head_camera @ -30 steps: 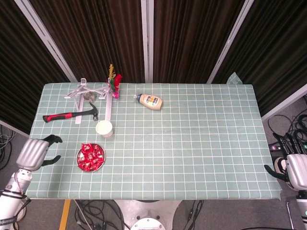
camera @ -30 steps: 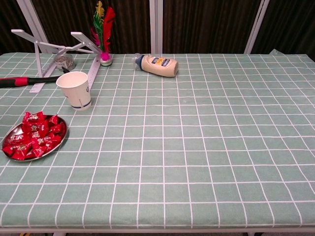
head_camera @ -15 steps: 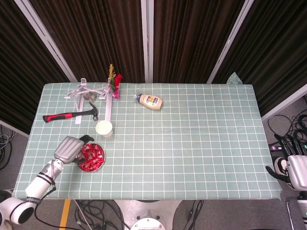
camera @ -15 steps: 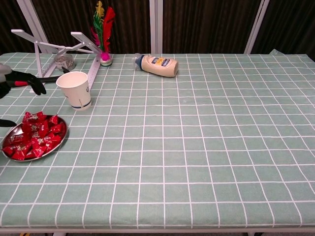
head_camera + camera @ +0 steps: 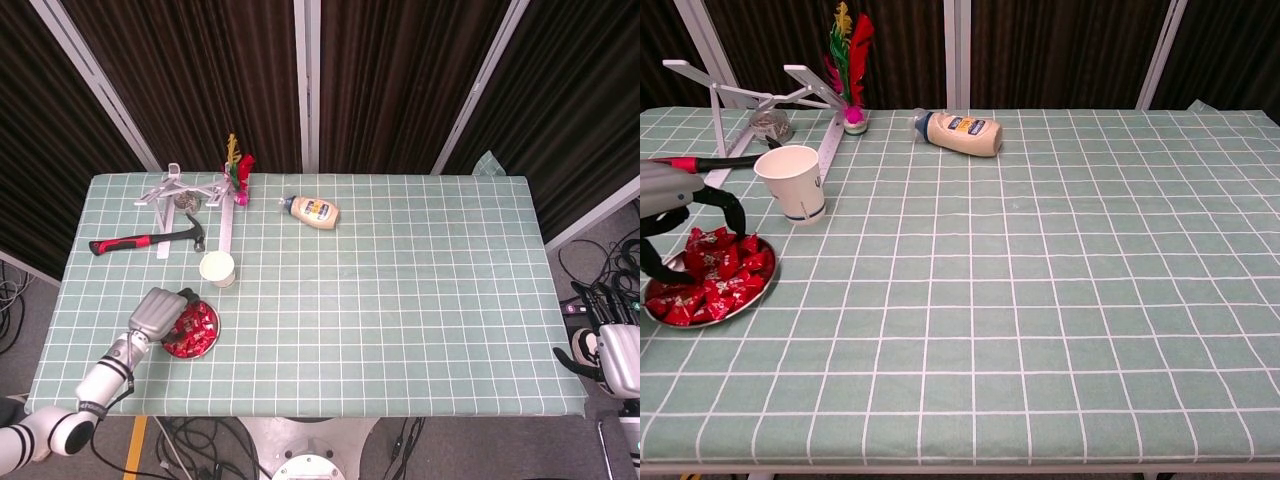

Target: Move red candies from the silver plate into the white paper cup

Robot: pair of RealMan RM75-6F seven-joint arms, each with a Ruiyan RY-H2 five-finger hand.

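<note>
My left hand (image 5: 675,205) hangs over the silver plate (image 5: 752,295) w/ red candies (image 5: 715,275), fingers curved apart, nothing held. White paper cup (image 5: 792,183) just behind. Right hand (image 5: 612,355) off table edge, can't tell its state.

Left robot hand (image 5: 160,313) extends forward on its arm, palm down, fingers (image 5: 730,212) spread and curved downward. Right robot hand (image 5: 612,352) is held level, fingers loosely apart.
</note>
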